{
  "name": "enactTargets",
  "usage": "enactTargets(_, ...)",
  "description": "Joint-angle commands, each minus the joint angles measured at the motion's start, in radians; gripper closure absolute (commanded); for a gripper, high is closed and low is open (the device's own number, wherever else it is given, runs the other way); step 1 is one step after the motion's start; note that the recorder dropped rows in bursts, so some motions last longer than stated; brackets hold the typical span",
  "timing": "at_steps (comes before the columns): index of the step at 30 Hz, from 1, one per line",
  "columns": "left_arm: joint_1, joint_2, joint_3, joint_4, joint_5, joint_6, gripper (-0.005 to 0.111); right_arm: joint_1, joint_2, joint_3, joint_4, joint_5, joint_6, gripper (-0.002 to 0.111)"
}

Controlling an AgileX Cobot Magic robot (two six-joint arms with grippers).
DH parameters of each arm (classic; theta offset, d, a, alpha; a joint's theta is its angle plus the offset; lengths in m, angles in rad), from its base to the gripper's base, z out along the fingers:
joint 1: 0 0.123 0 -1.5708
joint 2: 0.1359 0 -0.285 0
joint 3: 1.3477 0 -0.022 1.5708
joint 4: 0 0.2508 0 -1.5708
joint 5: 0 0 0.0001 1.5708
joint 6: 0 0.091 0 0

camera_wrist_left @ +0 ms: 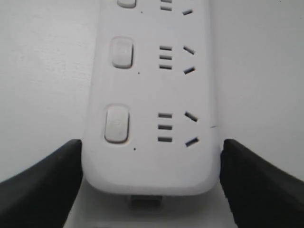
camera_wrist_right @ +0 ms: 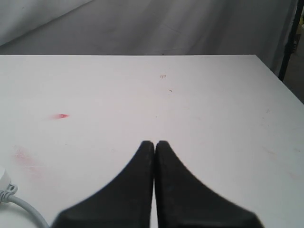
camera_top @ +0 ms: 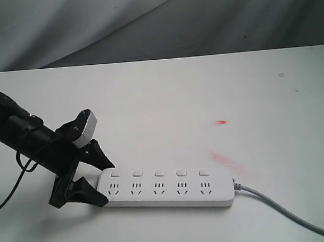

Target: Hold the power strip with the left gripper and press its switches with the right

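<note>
The power strip [camera_top: 167, 187] lay flat on the white table [camera_top: 177, 97], near its front edge, with the sockets facing up and the grey cable [camera_top: 292, 211] trailing off its right end. The left gripper [camera_top: 107, 183] sat over the opposite, cable-free end. Its jaws were wide, one dark finger [camera_wrist_left: 47, 175] on each long side of the bar, and in the left wrist view the tips looked to be touching both edges, so it seemed to be gripping across the width. How firmly it pressed could not be told.

The right gripper [camera_wrist_right: 155, 142] was out of the exterior view. Its own camera showed the two fingers closed tight together, holding nothing, above bare table with only the strip's white end and the start of its cable in the lower left corner of the picture.

The strip looked like a stiff, light plastic bar with smooth, glossy sides — unlikely to bend or crack, but likely to slide or pivot on the slick tabletop when pushed from above. A hold across the narrow width at the very end suited it, since that left the five switches [camera_top: 159, 172] uncovered. The nearest switch sat close to the jaws — so a press there would leave little room. The stiff cable could also tug at the far end.
</note>
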Motion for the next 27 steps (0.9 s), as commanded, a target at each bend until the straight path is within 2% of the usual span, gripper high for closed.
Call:
enactTargets(1, -0.003, 0.004, -0.001, -0.012, -0.013, 0.007, 0.059, -0.007, -0.002, 0.004, 0.003, -0.01, 0.001, 0.108)
enactTargets(9, -0.003, 0.004, -0.001, -0.01, -0.013, 0.007, 0.059, -0.007, -0.002, 0.004, -0.043, -0.009, -0.024, 0.108)
enactTargets(12, -0.003, 0.004, -0.001, -0.01, -0.013, 0.007, 0.059, -0.007, -0.002, 0.004, -0.041, -0.075, -0.022, 0.108)
enactTargets(17, -0.003, 0.004, -0.001, -0.01, -0.013, 0.007, 0.059, -0.007, -0.002, 0.004, 0.124, -0.338, 0.007, 0.108)
enactTargets(22, -0.003, 0.004, -0.001, -0.01, -0.013, 0.007, 0.059, -0.007, -0.002, 0.004, 0.451, -0.645, 0.007, 0.108)
enactTargets(25, -0.003, 0.004, -0.001, -0.01, -0.013, 0.007, 0.059, -0.007, -0.002, 0.004, 0.505, -0.859, 0.022, 0.108)
enactTargets(27, -0.003, 0.004, -0.001, -0.01, -0.013, 0.007, 0.059, -0.007, -0.002, 0.004, 0.508, -0.942, 0.132, 0.108)
